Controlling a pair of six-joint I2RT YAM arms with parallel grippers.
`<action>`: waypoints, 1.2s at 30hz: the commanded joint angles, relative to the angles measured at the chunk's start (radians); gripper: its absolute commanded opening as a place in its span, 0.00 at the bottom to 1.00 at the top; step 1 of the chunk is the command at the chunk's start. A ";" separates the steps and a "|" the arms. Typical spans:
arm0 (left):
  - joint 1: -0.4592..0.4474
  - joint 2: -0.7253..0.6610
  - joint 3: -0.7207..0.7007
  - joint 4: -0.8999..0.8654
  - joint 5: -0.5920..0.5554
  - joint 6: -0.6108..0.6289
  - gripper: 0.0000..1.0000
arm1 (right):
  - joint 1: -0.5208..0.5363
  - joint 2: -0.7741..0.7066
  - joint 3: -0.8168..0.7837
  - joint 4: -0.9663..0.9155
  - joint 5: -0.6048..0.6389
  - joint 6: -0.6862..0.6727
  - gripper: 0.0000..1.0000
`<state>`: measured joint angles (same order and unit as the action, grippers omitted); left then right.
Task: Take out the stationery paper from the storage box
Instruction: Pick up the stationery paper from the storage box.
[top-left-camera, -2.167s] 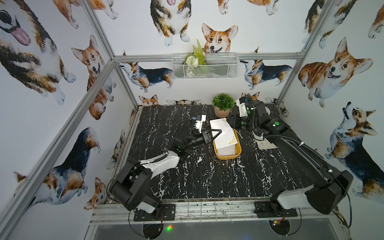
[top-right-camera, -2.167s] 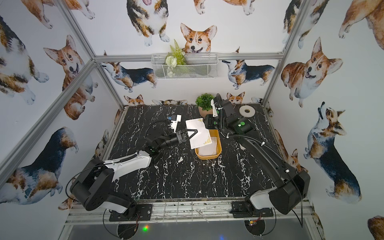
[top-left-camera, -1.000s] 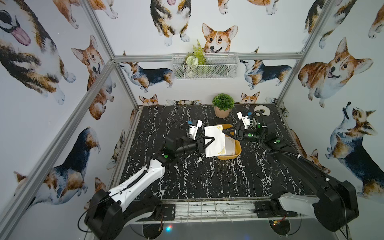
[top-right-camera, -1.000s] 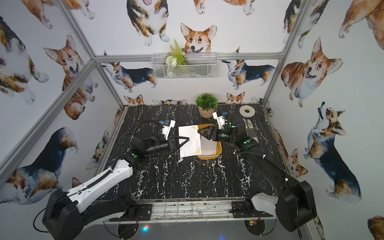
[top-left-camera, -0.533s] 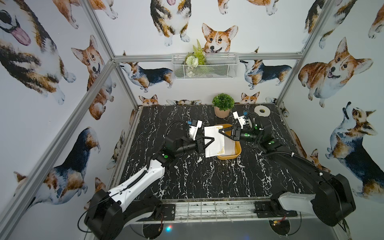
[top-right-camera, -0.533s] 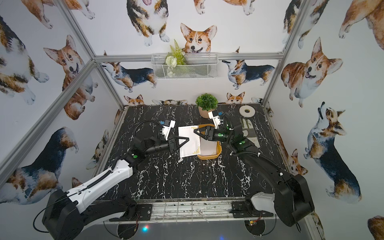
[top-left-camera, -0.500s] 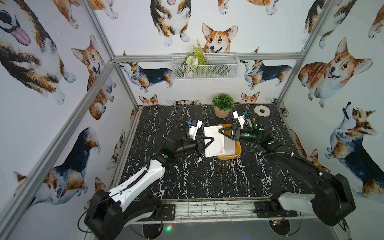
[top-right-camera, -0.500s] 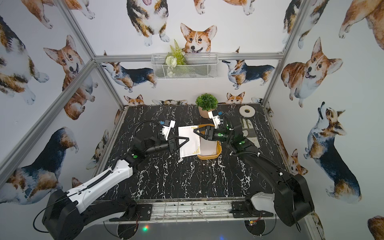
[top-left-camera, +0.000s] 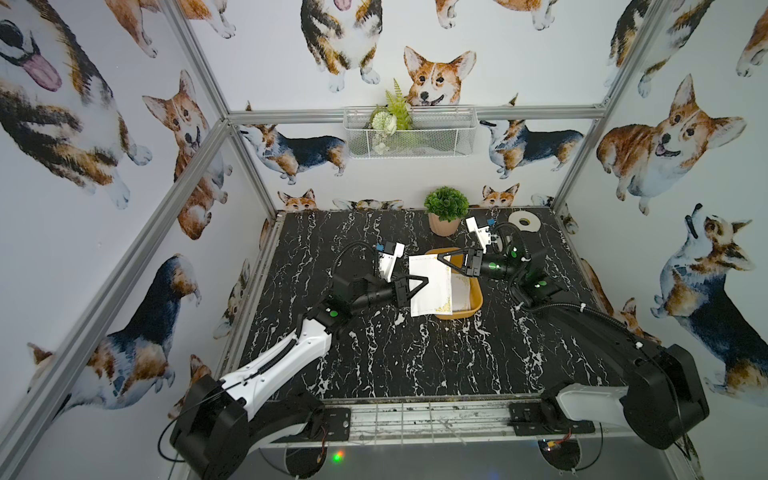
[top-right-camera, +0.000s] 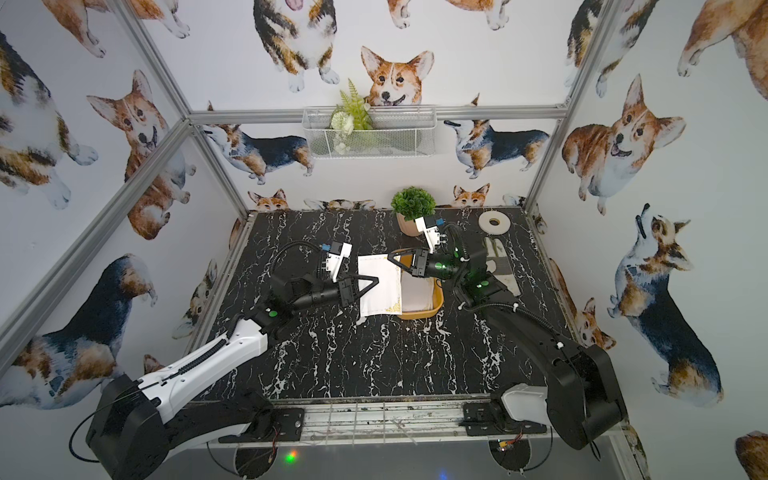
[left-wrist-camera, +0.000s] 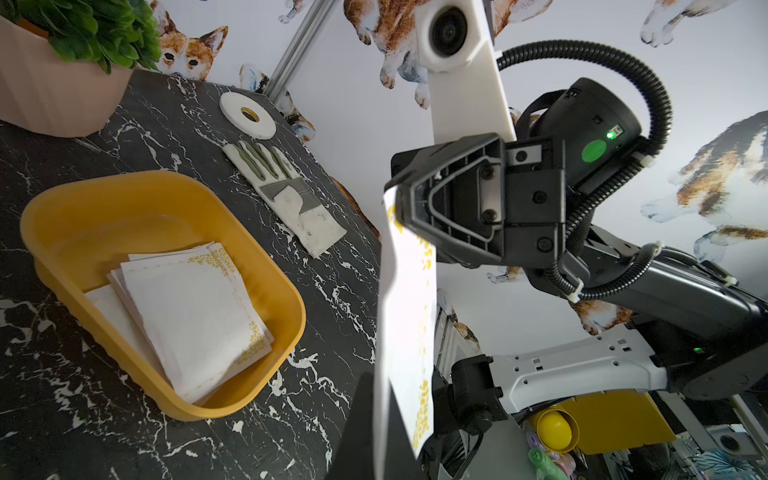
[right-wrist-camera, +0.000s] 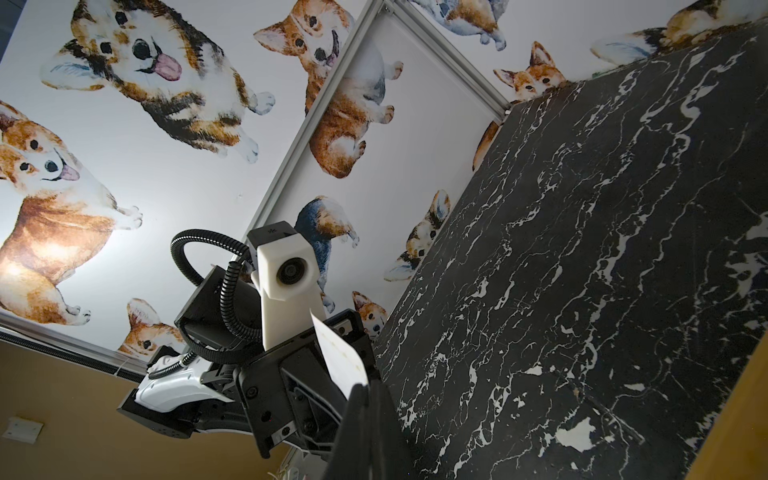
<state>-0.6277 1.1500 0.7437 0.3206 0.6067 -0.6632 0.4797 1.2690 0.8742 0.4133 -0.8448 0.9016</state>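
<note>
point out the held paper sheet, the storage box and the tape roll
held paper sheet (top-left-camera: 436, 282): a top view, middle of its face
storage box (left-wrist-camera: 124, 199): left wrist view, inner wall
tape roll (left-wrist-camera: 230, 107): left wrist view, white ring face

Bright, even light over the surface (top-left-camera: 415, 353) (barely a shadow on it); both wrist views bow at the edges, sharp mid-frame.

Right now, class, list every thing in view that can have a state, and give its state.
Lifted white gold-cornered paper sheet: in the air, held by both grippers.
Left gripper: shut on the sheet.
Right gripper: shut on the sheet.
Shallow yellow-orange plastic storage box: open, holding stacked sheets.
White tape roll: lying flat.
White-and-grey glove: lying flat.
Green potted plant: upright.
</note>
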 joint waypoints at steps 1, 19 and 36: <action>0.003 -0.004 -0.003 0.030 -0.002 0.006 0.00 | 0.002 -0.015 0.015 -0.013 0.014 -0.011 0.00; 0.019 -0.037 -0.009 -0.037 -0.024 0.039 0.00 | 0.002 -0.051 0.042 -0.203 0.076 -0.128 0.00; 0.178 -0.022 0.025 -0.314 -0.150 0.104 0.00 | 0.002 -0.062 0.112 -0.553 0.288 -0.319 0.70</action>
<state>-0.5285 1.1042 0.7502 0.1223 0.5171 -0.5766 0.4824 1.2114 0.9604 0.0158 -0.6762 0.6762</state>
